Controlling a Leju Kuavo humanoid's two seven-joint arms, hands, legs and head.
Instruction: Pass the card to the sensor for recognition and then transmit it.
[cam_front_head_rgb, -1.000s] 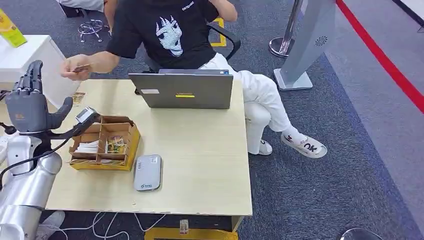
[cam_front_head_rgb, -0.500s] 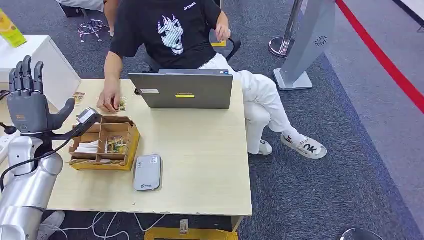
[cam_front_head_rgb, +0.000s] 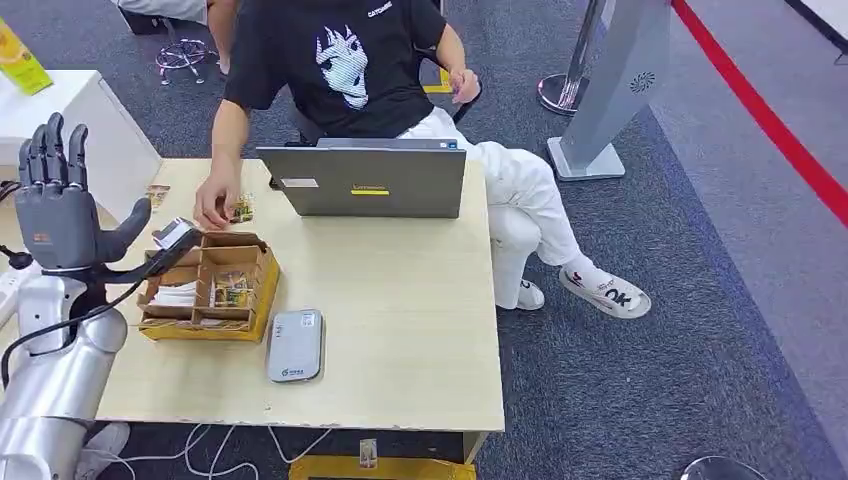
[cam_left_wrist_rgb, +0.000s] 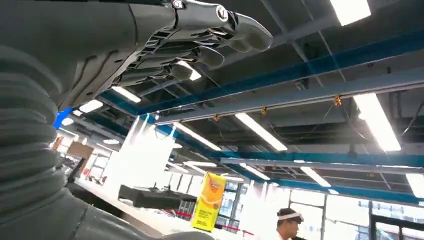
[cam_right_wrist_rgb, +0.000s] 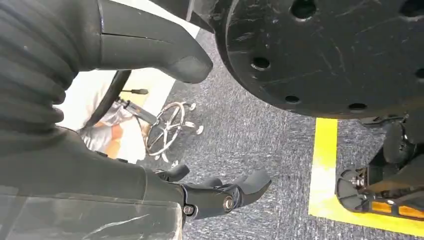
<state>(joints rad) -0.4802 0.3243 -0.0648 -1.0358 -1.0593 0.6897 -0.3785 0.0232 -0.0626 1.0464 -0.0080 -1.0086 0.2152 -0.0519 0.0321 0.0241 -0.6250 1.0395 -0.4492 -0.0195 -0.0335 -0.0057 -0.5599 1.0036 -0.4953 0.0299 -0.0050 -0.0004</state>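
Cards are the business here, and as far as I can judge one has already gone from the robot to the person. Its left hand (cam_front_head_rgb: 57, 205) is raised at the table's nine o'clock edge, fingers straight up and together, thumb out to the side, holding nothing. The right hand (cam_right_wrist_rgb: 220, 195) hangs low over the carpet, fingers loosely bent and apart, also holding nothing.

One card (cam_front_head_rgb: 241, 210) lies on the table (cam_front_head_rgb: 400, 330) near its far edge, at about eleven o'clock, and the person's hand (cam_front_head_rgb: 213, 208) rests on the table just beside it, touching or nearly so; I cannot tell which. Another card (cam_front_head_rgb: 157, 195) lies further toward ten o'clock. The cardboard organizer (cam_front_head_rgb: 210, 285) sits just toward six o'clock of them, with small items in its compartments. The grey sensor (cam_front_head_rgb: 295, 345) lies flat, just beside the organizer's near corner.

So my reading is that the card has been handed on, and what remains is to draw the empty left hand back.

For room, the tabletop from the sensor toward three o'clock is bare wood, good space for a sweep. The tight spots are the organizer's raised walls between the left hand and the sensor, the laptop (cam_front_head_rgb: 362, 180) at twelve o'clock, and the person's arm reaching in by the card.
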